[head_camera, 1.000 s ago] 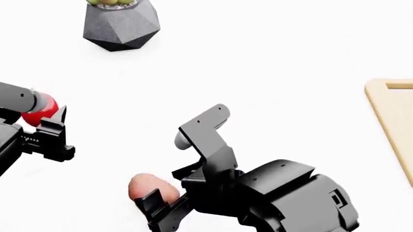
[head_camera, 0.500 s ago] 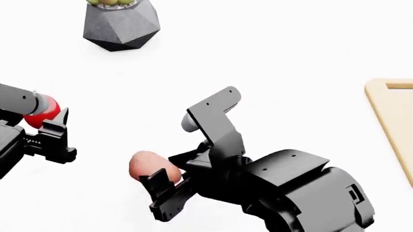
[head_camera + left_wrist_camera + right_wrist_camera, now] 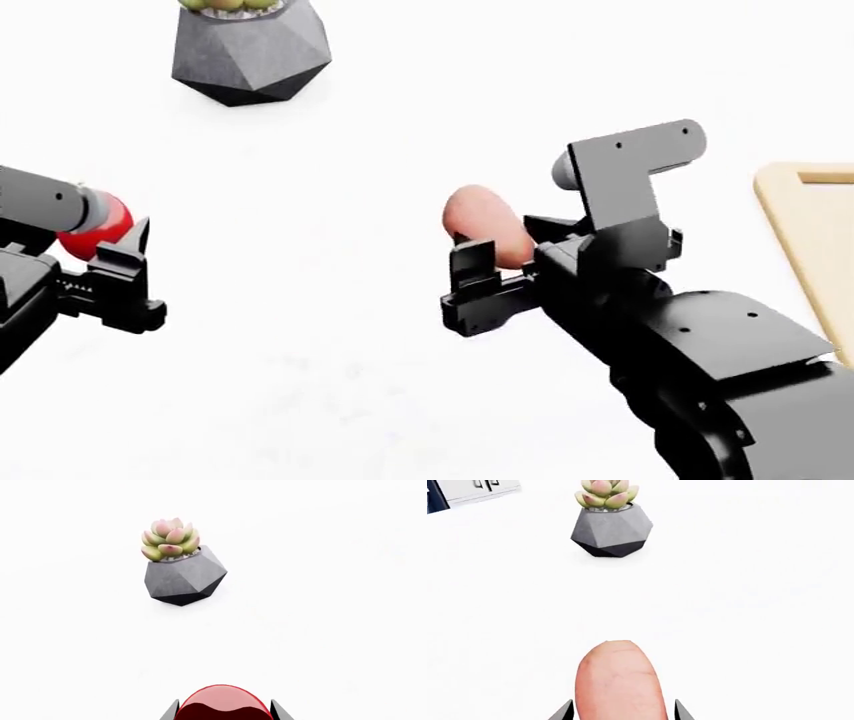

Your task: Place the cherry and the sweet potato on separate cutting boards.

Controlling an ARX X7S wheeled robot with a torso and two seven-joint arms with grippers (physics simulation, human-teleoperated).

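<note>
Pale tan wooden cutting board (image 3: 809,240) sits bare at the head view's right edge, faceted grey succulent pot (image 3: 250,55) far back, right gripper (image 3: 483,262) clamped on the matte pinkish-brown oval sweet potato (image 3: 483,222) mid-table, left gripper (image 3: 114,245) clamped on the glossy red cherry (image 3: 96,232) at left.

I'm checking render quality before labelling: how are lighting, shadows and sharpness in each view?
Head view: sharp, the white table blown out to flat white with barely any shadows, the cutting board cut by the frame edge. Left wrist view: crisp succulent pot, glossy highlight on the cherry. Right wrist view: the sweet potato looks matte and evenly lit, no blur.
</note>
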